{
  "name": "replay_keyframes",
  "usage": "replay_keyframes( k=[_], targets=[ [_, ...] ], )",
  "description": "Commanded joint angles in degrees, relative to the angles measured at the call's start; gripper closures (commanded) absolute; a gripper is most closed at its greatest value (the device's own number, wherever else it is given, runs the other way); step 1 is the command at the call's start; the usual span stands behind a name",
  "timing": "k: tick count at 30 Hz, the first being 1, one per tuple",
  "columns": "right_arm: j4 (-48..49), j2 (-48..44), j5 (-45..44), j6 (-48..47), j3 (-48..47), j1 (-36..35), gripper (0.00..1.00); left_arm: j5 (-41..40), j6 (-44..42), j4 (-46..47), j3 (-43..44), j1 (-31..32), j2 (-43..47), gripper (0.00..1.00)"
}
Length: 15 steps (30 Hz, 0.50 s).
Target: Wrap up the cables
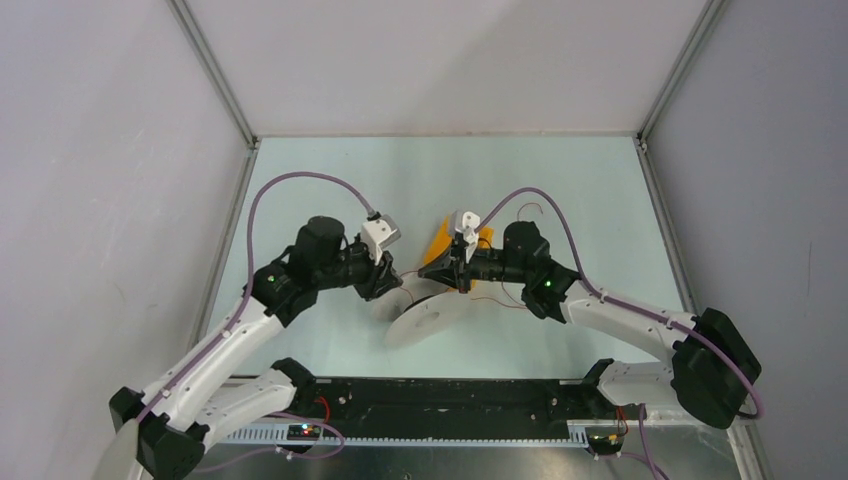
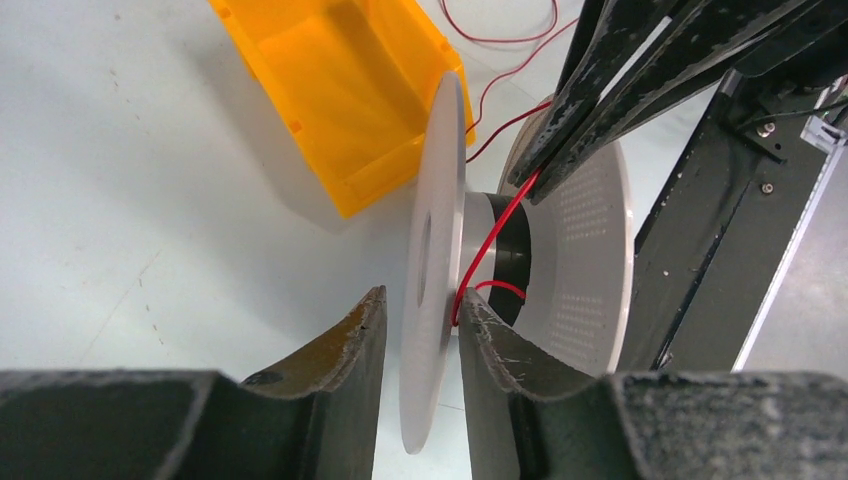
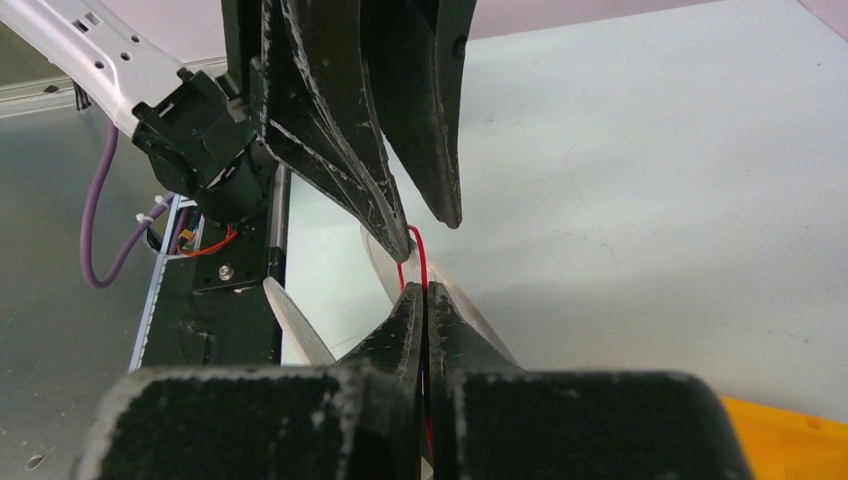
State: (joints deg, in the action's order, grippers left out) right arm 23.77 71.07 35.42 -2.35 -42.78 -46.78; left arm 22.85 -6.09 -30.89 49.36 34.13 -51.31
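Note:
The white perforated spool [image 1: 430, 318] sits tilted between the two grippers. My left gripper [image 2: 423, 300] straddles its far flange, the right finger against the flange and the thin red cable [image 2: 500, 225], with a sliver of gap at the left fingertip. The cable runs over the spool's dark hub up into my right gripper [image 2: 530, 190]. In the right wrist view my right gripper [image 3: 424, 292] is shut on the cable [image 3: 420, 262], just below the left gripper [image 3: 425, 235] and the spool's flanges [image 3: 290, 320]. Loose cable loops [image 1: 500, 300] lie right of the spool.
An orange open bin [image 1: 440, 245] stands just behind the spool, also in the left wrist view [image 2: 330, 90]. More loose cable lies behind the right arm [image 1: 530, 208]. The black base rail [image 1: 450, 400] runs along the near edge. Grey walls enclose the table.

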Motion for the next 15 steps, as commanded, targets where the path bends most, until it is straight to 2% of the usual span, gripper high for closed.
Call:
replay_keyframes(
  k=[1,15],
  targets=[
    [5.3,-1.6,-1.6,1.6,1.5,-0.4,1.0,0.0,1.6,2.2,-1.6,0.7,-1.3,0.63],
    [7.6,-2.4,-2.0,2.0,5.9,-0.4,1.0,-3.3,3.4,5.2,-2.5,2.2,-4.0,0.64]
  ],
)
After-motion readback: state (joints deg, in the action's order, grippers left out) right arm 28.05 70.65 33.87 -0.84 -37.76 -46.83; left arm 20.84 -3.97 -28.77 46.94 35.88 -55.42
